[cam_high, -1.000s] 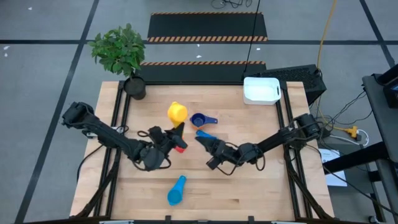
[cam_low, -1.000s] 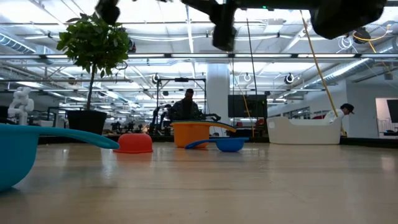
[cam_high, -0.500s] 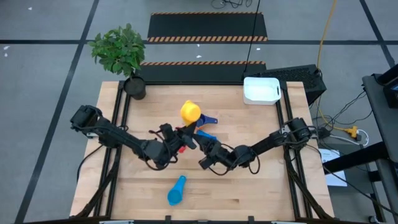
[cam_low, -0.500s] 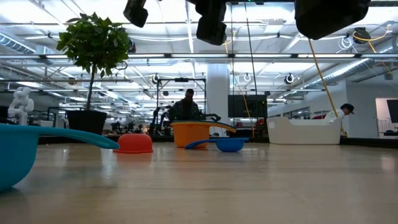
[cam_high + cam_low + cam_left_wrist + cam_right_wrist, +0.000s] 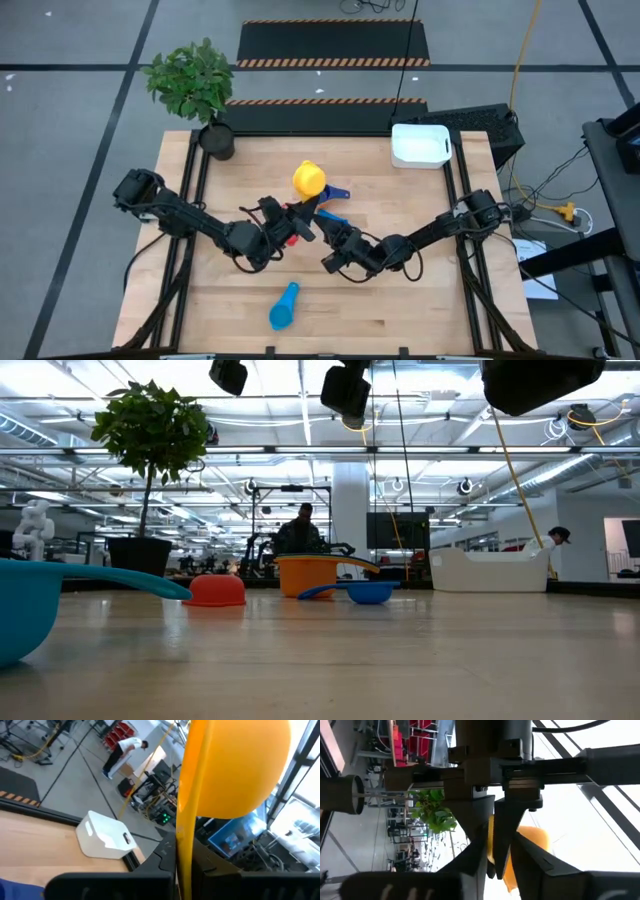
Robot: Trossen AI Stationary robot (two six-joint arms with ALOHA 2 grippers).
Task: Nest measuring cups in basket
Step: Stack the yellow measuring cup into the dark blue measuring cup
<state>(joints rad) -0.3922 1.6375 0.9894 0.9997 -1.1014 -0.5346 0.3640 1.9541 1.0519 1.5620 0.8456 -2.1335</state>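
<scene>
My left hand (image 5: pixel 293 215) pinches the round yellow plastic measuring cup (image 5: pixel 308 180) by its handle, held high over mid-table, likely so my right hand (image 5: pixel 325 228) can take it. The right fingers (image 5: pixel 524 856) flank that handle, but I cannot tell if they grip it yet. The white rectangular plastic basket (image 5: pixel 420 147) sits at the far right, well apart.

On the table there is one red cup (image 5: pixel 217 590), one orange cup (image 5: pixel 312 574), one dark blue cup, one medium blue cup (image 5: pixel 368 592) and one light blue cup (image 5: pixel 284 305). That makes six cups seen and one basket.
</scene>
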